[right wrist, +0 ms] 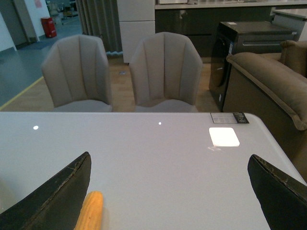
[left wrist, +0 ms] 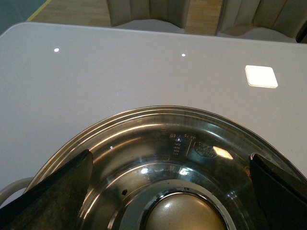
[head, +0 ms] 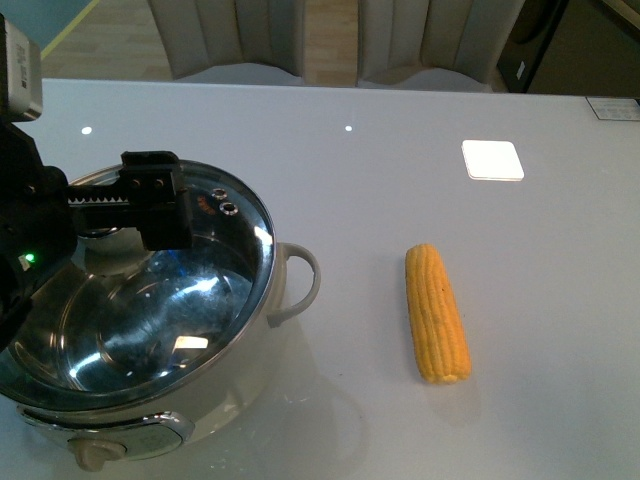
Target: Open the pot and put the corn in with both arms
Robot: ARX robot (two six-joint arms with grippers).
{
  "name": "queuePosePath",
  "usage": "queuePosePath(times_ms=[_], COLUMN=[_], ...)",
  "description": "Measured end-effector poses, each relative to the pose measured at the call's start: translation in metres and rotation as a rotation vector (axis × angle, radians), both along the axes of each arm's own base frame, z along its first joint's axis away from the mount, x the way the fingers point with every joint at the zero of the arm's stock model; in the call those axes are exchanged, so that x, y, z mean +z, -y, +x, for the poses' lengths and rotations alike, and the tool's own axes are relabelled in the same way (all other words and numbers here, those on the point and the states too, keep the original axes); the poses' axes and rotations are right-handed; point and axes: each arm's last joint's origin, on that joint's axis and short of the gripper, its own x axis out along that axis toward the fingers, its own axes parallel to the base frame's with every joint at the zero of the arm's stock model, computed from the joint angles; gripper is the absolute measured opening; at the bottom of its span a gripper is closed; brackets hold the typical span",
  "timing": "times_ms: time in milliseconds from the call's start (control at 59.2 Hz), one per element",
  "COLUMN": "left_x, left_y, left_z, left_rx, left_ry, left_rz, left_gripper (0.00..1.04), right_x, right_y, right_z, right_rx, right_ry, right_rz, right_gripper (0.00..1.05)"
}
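Note:
The cream pot (head: 240,385) stands at the front left of the white table, its loop handle (head: 303,282) pointing right. A glass lid (head: 175,300) with a steel rim covers it. Its rounded knob (left wrist: 184,213) lies below and between the spread fingers (left wrist: 57,191) of my left gripper (left wrist: 170,191). That gripper (head: 120,225) hovers open over the lid's left part and holds nothing. The yellow corn (head: 437,312) lies on the table to the right of the pot, tapered end away from me. My right gripper (right wrist: 170,191) is open above the table, with the corn's tip (right wrist: 91,211) beside one finger.
A bright white square (head: 492,160) shows on the table behind the corn. A small label card (head: 612,108) sits at the far right corner. Two padded chairs (right wrist: 120,72) stand beyond the far edge, with a sofa (right wrist: 268,81) to the right.

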Motion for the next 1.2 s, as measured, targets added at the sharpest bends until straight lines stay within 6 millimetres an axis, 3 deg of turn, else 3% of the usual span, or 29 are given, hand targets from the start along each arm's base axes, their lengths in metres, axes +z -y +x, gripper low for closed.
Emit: queuePosePath(times_ms=[354,726,1046,1198], left_x=[-0.016,-0.021,-0.021,-0.021], left_y=[0.007,0.009,0.009,0.009], left_z=[-0.002,-0.003,-0.004,-0.004], left_rx=[0.010,0.017,0.028,0.029], left_ry=[-0.040,-0.060,-0.060,-0.060], left_rz=[-0.003,-0.012,-0.013,-0.003], left_gripper=[0.98,0.98,0.47,0.45], right_x=[0.000,0.000,0.000,0.000], right_y=[0.000,0.000,0.000,0.000], right_z=[0.000,0.000,0.000,0.000], right_rx=[0.000,0.000,0.000,0.000], right_ry=[0.000,0.000,0.000,0.000], right_rz=[0.000,0.000,0.000,0.000], right_gripper=[0.96,0.96,0.96,0.96])
